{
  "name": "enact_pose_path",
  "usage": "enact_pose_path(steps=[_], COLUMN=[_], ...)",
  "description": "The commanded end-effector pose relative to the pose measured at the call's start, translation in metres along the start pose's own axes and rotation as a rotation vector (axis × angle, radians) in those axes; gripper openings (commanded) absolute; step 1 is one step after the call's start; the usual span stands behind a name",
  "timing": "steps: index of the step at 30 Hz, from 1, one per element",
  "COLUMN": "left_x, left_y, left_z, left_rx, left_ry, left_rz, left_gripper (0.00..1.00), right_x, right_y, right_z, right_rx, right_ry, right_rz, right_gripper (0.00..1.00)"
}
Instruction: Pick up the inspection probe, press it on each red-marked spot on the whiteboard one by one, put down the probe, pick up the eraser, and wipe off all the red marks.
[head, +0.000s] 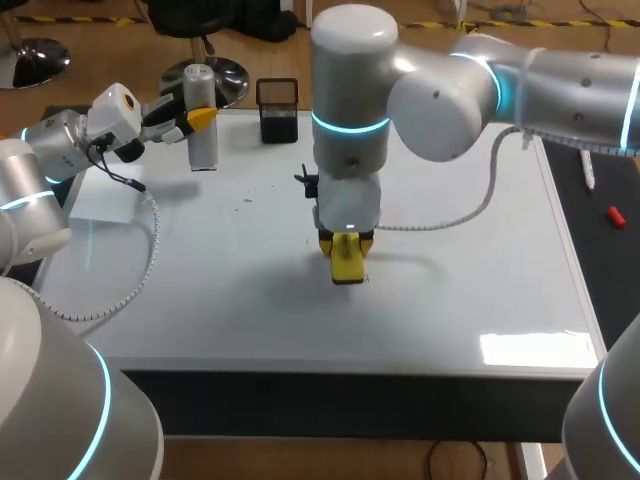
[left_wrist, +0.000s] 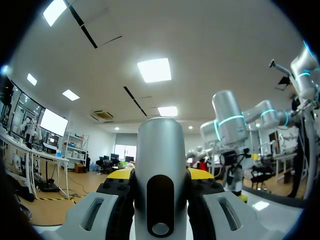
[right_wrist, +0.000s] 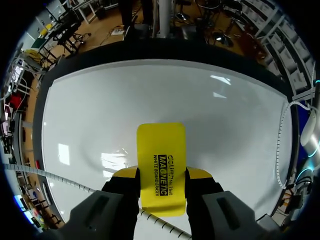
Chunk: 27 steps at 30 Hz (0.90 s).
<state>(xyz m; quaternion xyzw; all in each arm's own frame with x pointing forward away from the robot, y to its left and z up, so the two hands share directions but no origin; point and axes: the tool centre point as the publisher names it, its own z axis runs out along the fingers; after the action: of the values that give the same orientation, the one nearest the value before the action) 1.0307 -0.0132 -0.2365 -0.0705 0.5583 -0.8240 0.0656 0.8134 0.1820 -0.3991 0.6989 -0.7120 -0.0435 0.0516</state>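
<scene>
- Currently my right gripper (right_wrist: 161, 176) is closed on a flat yellow rectangular whiteboard eraser (right_wrist: 161, 150), its fingers pinching the two long edges near the rear end.
- That eraser hangs over the middle of the glossy white whiteboard (head: 450, 300). Its long axis runs across the fingers, with the free end pointing toward the board's near edge. I cannot tell whether it touches.
- I judge it light, with a stiff shell. This edge grip suits it, though hard pressing might pivot it between the fingertips.
- My left gripper (head: 195, 120) is closed around a smooth silver cylindrical inspection probe (head: 203, 140) near the board's far left corner.
- The probe stands upright, long axis vertical, rounded end up. It looks rigid, slippery and heavier, so it is best clamped across its body.
- I see no red marks.
</scene>
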Motion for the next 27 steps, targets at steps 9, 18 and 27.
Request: enact_pose_path(steps=[9,18,27], left_x=[0.000,0.000,0.000], left_y=[-0.001,-0.001,-0.001], left_z=[0.000,0.000,0.000], left_rx=[0.001,0.001,0.001], left_ry=[0.000,0.000,0.000], left_rz=[0.001,0.001,0.001], left_gripper=[0.00,0.00,0.00], right_x=[0.002,-0.004,-0.013], right_y=[-0.006,-0.007,0.011], right_z=[0.005,0.004,0.011], right_rx=[-0.001,-0.007,-0.039], right_ry=[-0.001,-0.008,0.013], right_rz=[0.015,-0.001,-0.038], right_gripper=[0.00,0.00,0.00])
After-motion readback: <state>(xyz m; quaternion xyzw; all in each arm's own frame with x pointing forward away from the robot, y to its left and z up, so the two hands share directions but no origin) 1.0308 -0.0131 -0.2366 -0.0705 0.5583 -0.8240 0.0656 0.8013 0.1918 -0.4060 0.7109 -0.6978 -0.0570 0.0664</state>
